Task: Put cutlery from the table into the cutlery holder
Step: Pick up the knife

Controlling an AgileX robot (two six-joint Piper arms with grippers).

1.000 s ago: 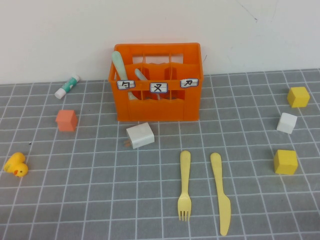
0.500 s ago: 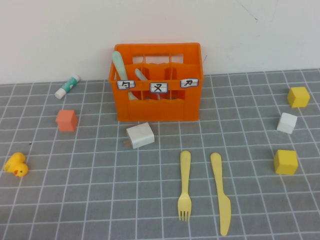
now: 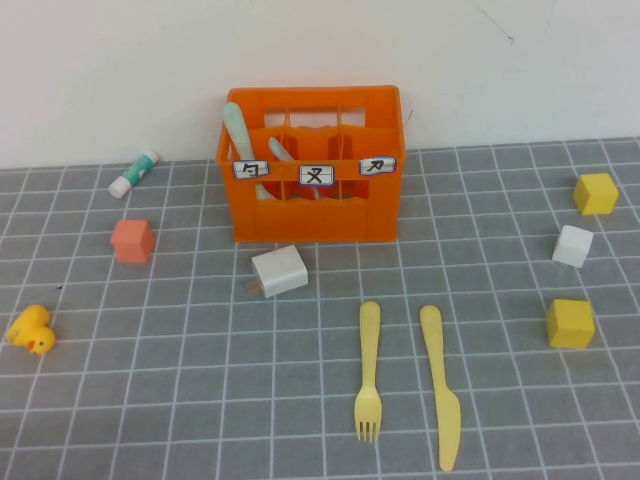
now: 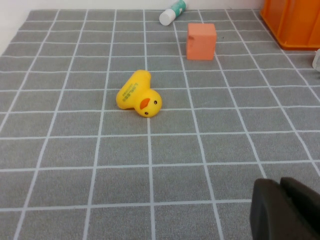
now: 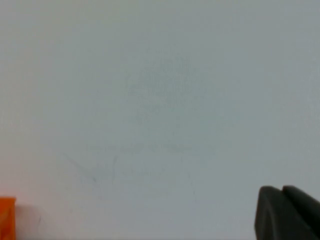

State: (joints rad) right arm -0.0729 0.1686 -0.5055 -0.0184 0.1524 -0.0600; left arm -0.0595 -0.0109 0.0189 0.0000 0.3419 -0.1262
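The orange cutlery holder stands at the back of the table, against the wall. A pale mint-green spoon and a grey fork stand in its left compartments. A yellow fork and a yellow knife lie side by side on the table in front of it. Neither arm shows in the high view. My left gripper is shut and empty, low over the table's left part; the holder's corner shows far off. My right gripper is shut and empty, facing the wall, with an orange corner at the edge.
A white-and-green tube, an orange-pink cube and a yellow duck lie on the left. A white block sits just in front of the holder. Two yellow cubes and a white cube sit on the right.
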